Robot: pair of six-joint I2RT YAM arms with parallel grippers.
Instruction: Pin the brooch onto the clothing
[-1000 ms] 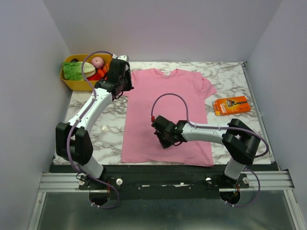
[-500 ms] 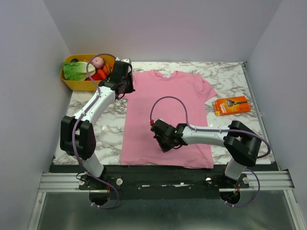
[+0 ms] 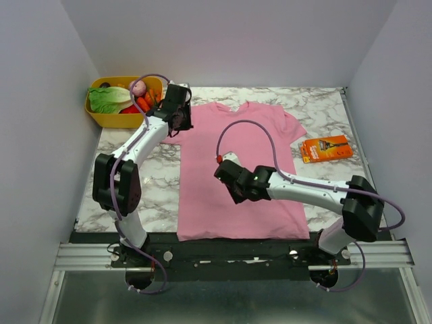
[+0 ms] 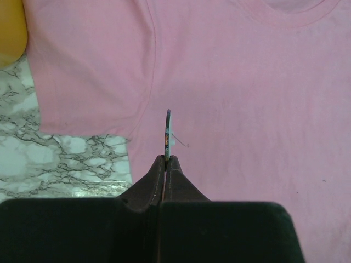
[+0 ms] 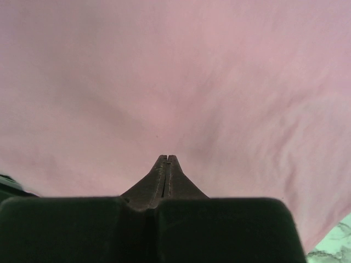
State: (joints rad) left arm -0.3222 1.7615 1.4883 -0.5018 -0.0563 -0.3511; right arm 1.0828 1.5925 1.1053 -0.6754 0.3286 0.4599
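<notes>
Top external view, from the left: I see a yellow bin [image 3: 101, 116] at the far corner, then my left gripper [image 3: 177, 115] at the shirt [image 3: 256, 131], beside its sleeve. On the left wrist view those jaws are clamped on the brooch [image 4: 168, 134], held edge-on and upright above the pink cloth. Further right, my right gripper [image 3: 233, 190] is raised above the shirt's middle, jaws together; whether they catch any cloth I cannot tell. An orange box [image 3: 326, 148] lies on the table [image 3: 152, 182], right of the shirt
</notes>
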